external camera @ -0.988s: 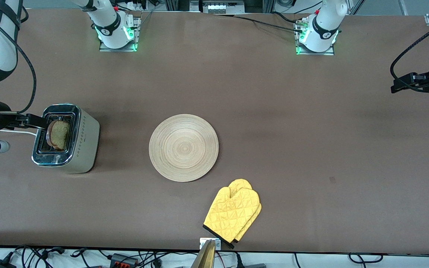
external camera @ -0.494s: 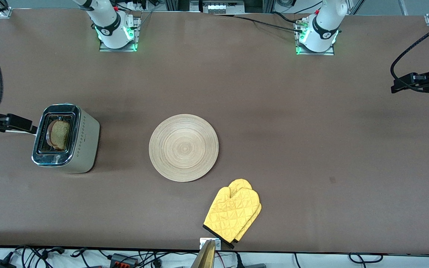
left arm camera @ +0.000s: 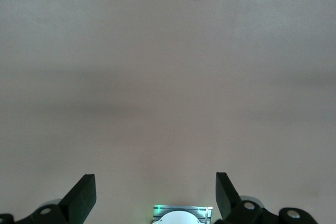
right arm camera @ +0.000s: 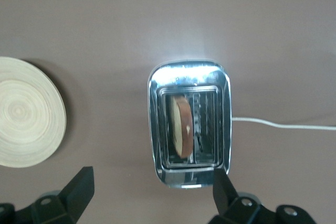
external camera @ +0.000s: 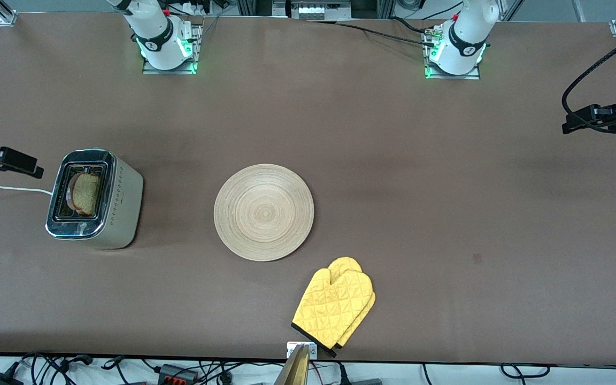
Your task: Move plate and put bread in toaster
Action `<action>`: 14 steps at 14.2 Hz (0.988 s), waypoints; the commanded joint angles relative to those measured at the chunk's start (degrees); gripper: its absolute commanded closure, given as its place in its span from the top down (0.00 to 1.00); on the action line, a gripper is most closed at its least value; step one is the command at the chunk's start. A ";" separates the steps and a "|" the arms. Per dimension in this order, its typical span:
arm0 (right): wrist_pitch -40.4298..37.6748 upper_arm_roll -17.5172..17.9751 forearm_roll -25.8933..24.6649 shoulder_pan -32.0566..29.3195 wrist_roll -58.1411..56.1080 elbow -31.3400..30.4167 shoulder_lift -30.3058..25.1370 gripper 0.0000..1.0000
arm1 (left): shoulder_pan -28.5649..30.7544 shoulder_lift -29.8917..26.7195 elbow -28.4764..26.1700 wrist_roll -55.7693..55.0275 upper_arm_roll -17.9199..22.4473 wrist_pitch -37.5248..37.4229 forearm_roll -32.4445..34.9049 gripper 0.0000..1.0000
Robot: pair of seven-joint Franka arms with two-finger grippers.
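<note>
The toaster (external camera: pixel 95 199) stands toward the right arm's end of the table. The bread (external camera: pixel 84 193) stands on edge in one slot, its top sticking out. In the right wrist view the bread (right arm camera: pixel 182 128) is in the toaster's (right arm camera: pixel 189 85) slot on the plate's side. The wooden plate (external camera: pixel 263 212) lies bare at mid-table and shows in the right wrist view (right arm camera: pixel 26 111). My right gripper (external camera: pixel 32 170) is open and empty in the air beside the toaster (right arm camera: pixel 152 182). My left gripper (external camera: pixel 569 126) waits open and empty at the left arm's end (left arm camera: pixel 156 187).
A yellow oven mitt (external camera: pixel 335 307) lies near the table's front edge, nearer the front camera than the plate. The toaster's white cord (external camera: pixel 8 188) runs off the right arm's end of the table. The left arm's base (left arm camera: pixel 181 217) shows under the left gripper.
My right gripper has drawn back from the bread at the toaster toward the right arm's end of the table. The bread stays in the slot. The left arm has not moved.
</note>
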 commanded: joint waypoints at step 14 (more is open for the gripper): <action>6.99 1.23 -2.37 -0.81 -0.51 -22.19 -16.70 1.00 | -0.53 0.21 0.91 1.03 0.59 -1.04 -0.29 1.00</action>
